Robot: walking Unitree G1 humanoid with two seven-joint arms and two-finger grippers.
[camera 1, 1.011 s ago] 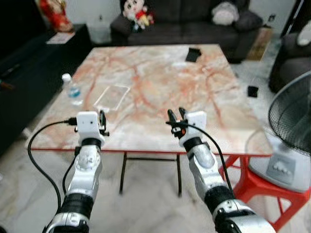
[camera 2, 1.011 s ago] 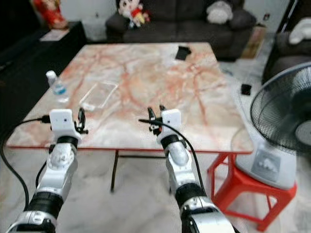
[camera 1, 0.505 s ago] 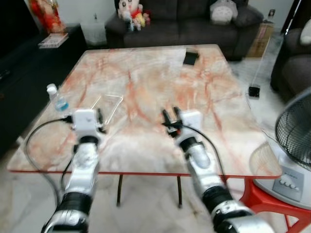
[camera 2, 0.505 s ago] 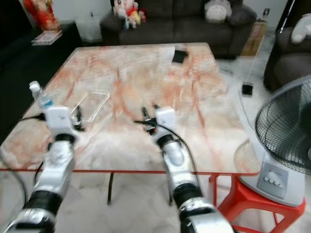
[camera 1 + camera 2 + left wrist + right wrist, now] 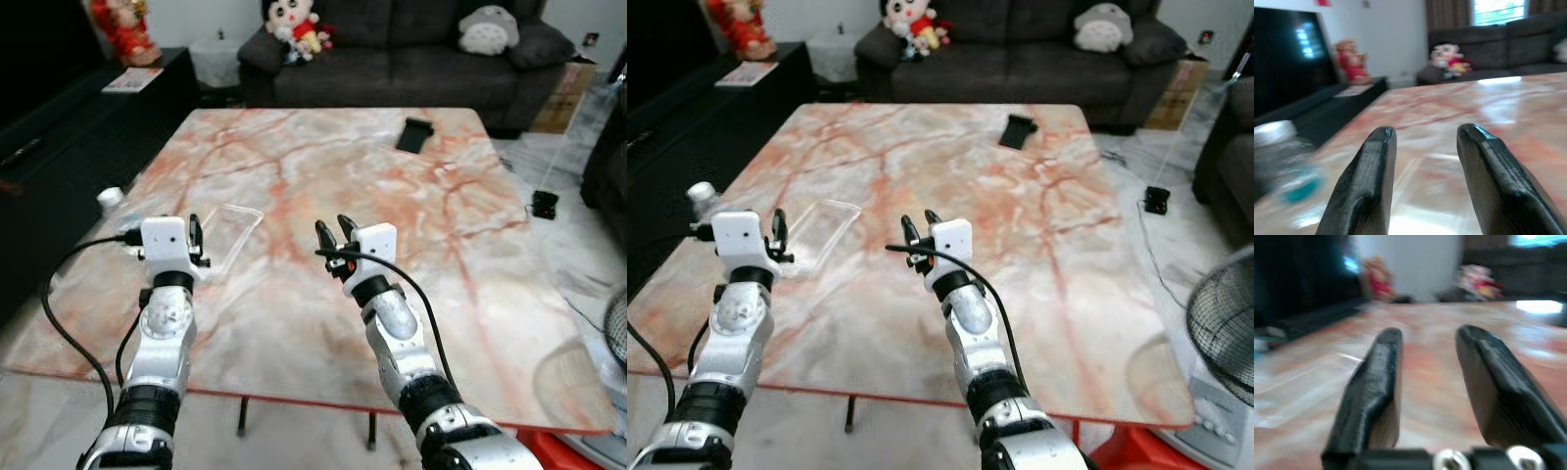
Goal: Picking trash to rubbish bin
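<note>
One tabletop (image 5: 441, 255) in the middle of the frame, carrying one clear plastic tray (image 5: 227, 231) left of centre, one water bottle (image 5: 110, 200) at the left edge and one black object (image 5: 415, 134) in the upper right. Up top, one dark sofa (image 5: 392, 49) with two plush toys on it: a doll (image 5: 292, 22) and a grey one (image 5: 486, 29). One red figure (image 5: 124, 27) sits in the upper left corner.

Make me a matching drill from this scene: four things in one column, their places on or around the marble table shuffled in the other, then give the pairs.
Things:
1. clear plastic tray
2. water bottle
3. black object
4. plush doll

Places:
A. on the dark sofa beyond the table
B. far part of the table, toward the robot's right
C. at the table's left edge, beside the left gripper
D. flat on the table, just ahead of the left gripper

Pairs: 1-D, 2-C, 3-B, 4-A
</note>
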